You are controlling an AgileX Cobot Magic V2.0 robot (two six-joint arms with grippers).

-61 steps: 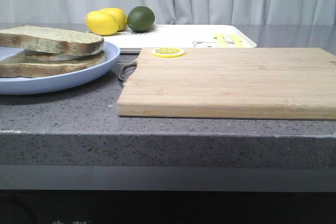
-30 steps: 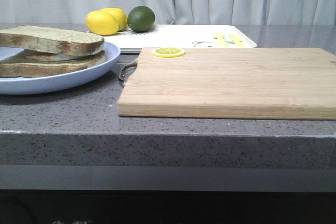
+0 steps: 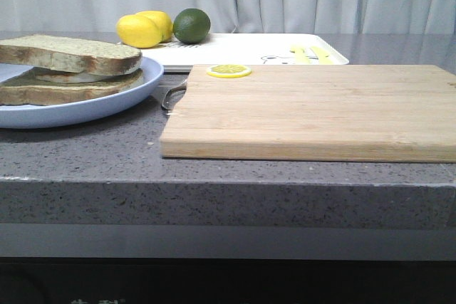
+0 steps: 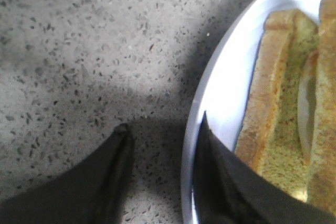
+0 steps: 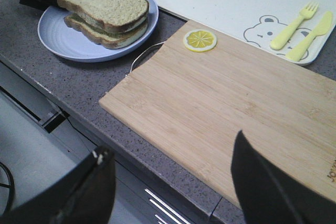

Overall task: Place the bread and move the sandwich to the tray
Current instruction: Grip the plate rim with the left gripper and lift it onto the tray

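Note:
The sandwich lies on the pale blue plate at the left. The bread, a bare slice, lies on top, with white egg showing under it; both also show in the right wrist view. The white tray lies at the back. My left gripper is open and straddles the plate's rim, one finger over the plate, the other over the counter. My right gripper is open and empty above the counter's front edge.
A wooden cutting board with a lemon slice at its far left corner lies between the front edge and the tray. Two lemons and a lime sit at the tray's left end. A yellow fork and knife lie on the tray.

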